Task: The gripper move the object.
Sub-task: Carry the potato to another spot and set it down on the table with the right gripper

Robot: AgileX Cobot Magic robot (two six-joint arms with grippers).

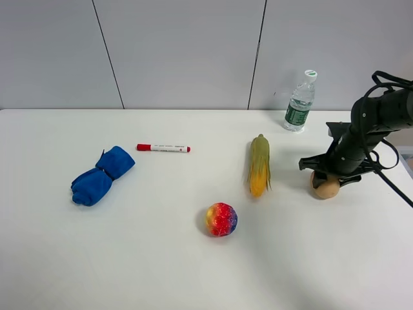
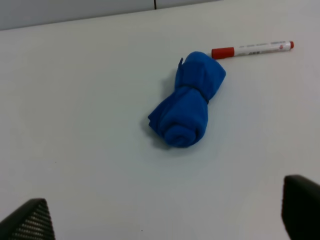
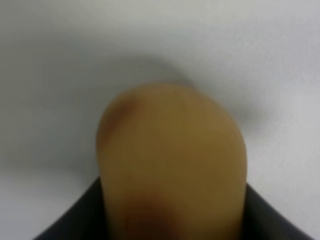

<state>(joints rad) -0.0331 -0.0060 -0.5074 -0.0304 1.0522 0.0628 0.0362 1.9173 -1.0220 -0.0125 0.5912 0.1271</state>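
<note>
Right gripper [image 1: 328, 177] pinches the object [image 1: 326, 188] between its two fingers, the tan ball directly beneath it at the right side of the table [image 1: 161, 271]; corn cob [image 1: 259, 166] nearby, water bottle [image 1: 299, 102] behind.

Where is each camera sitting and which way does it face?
Exterior high: high, looking down across the table to the wall; right gripper over object.
Left wrist: on left arm, facing cloth and marker; own fingertips show.
Right wrist: close on blurred object between dark fingers.
Shared: cloth and marker, exterior and left wrist.
</note>
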